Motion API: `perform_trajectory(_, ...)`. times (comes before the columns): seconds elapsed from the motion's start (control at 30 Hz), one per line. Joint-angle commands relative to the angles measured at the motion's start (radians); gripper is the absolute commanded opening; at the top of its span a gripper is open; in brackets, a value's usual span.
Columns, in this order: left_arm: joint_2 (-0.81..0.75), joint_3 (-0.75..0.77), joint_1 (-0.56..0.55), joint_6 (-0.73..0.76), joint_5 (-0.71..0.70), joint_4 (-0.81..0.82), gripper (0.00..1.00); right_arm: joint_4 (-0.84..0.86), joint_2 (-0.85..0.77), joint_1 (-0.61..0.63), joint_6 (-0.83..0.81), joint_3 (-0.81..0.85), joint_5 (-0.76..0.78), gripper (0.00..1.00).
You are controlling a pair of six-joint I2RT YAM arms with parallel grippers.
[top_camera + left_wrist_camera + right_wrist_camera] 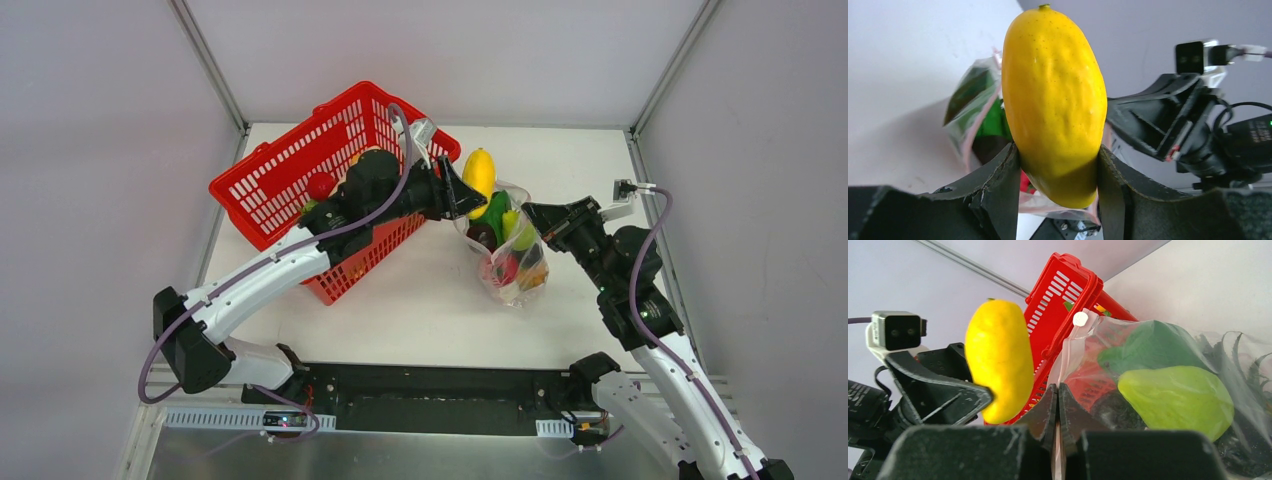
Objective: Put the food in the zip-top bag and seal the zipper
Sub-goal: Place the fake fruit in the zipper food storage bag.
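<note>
Setting: robotics lab test cell. Evidence:
- white tabletop [420, 310] boxed in by plain grey panels [100, 150] along its left, far and right edges
- aluminium frame posts [215, 75] at both far corners
- left arm [270, 270] and right arm [650, 320] bolted to a black plate [430, 395] along the near edge
- exposed purple cabling [660, 230]
- plastic toy food [479, 175]
- red mesh basket [290, 170]

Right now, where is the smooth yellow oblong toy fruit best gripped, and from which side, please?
Across its narrow width near the stemless end, coming in along its long axis, as the left gripper holds the yellow fruit: the sides taper there, and the stem end is free to enter the clear plastic bag.
</note>
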Motion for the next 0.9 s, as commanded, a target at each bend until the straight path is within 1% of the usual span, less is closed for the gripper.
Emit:
perform_trajectory(0.0,0.003,0.000,-0.041,-0.058,-0.042,0.162,0.10,0.061,-0.005,0.003,-0.005,0.021,-0.003,0.00)
perform_trajectory(0.17,0.025,-0.013,-0.066,-0.021,-0.014,0.103,0.16,0.060,-0.007,0.003,-0.006,0.023,0.000,0.00)
perform_trajectory(0.27,0.033,-0.067,-0.073,-0.059,-0.015,0.151,0.18,0.061,-0.007,0.004,-0.005,0.024,0.001,0.00)
perform_trajectory(0.3,0.039,-0.065,-0.083,-0.056,-0.023,0.147,0.18,0.061,-0.006,0.004,-0.002,0.023,0.000,0.00)
perform_trajectory(0.4,0.062,-0.006,-0.113,-0.019,-0.045,0.040,0.19,0.063,-0.005,0.003,0.000,0.023,-0.005,0.00)
perform_trajectory(0.57,0.075,-0.011,-0.155,-0.026,-0.034,0.037,0.24,0.059,-0.022,0.003,-0.002,0.020,0.011,0.00)
perform_trajectory(0.67,0.079,-0.006,-0.168,-0.029,-0.014,0.016,0.31,0.055,-0.026,0.004,-0.005,0.022,0.016,0.00)
perform_trajectory(0.73,0.075,0.004,-0.177,-0.016,0.000,-0.020,0.39,0.053,-0.025,0.003,-0.007,0.022,0.014,0.00)
perform_trajectory(0.8,0.086,0.050,-0.184,0.014,0.028,-0.086,0.46,0.053,-0.022,0.003,-0.007,0.021,0.013,0.00)
perform_trajectory(0.87,0.110,0.111,-0.191,0.069,0.052,-0.194,0.55,0.053,-0.020,0.004,-0.005,0.021,0.010,0.00)
